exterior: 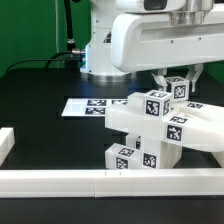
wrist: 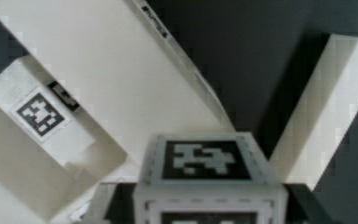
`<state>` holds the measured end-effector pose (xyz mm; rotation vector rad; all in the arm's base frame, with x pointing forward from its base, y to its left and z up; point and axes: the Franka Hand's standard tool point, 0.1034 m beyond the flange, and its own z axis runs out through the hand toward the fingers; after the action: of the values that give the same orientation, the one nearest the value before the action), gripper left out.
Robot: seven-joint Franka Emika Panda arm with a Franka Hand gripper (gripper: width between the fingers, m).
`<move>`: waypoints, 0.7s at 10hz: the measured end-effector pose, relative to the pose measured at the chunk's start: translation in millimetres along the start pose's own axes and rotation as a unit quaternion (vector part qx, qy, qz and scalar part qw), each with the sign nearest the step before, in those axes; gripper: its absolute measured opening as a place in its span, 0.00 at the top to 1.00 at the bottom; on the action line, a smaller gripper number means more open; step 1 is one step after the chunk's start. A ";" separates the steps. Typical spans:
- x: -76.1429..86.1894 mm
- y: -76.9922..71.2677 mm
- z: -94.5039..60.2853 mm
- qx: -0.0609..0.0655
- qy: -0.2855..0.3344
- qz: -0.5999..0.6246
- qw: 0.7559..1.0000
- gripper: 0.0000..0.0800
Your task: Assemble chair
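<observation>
The chair parts are white blocks with black-and-white tags, clustered at the exterior view's right. A partly joined stack [exterior: 150,130] stands on the black table, with a flat panel [exterior: 205,128] leaning at its right. My gripper [exterior: 178,86] is above this stack, shut on a square white leg [exterior: 177,89] with a tag on its end. In the wrist view the leg [wrist: 206,160] sits between the dark fingers [wrist: 130,196]. Below it lie a broad white panel [wrist: 123,60], a tagged part [wrist: 43,110] and a white bar [wrist: 327,110].
The marker board [exterior: 92,106] lies flat behind the parts at the exterior view's left. A long low white border rail [exterior: 100,181] runs along the front, and a short piece [exterior: 5,145] stands at the left edge. The robot's base [exterior: 105,45] is at the back.
</observation>
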<state>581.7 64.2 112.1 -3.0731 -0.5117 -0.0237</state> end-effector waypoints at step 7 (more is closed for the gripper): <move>2.0 0.0 0.2 0.003 0.011 0.260 0.965 0.66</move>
<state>583.6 64.8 111.9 -3.0875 0.3056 -0.0440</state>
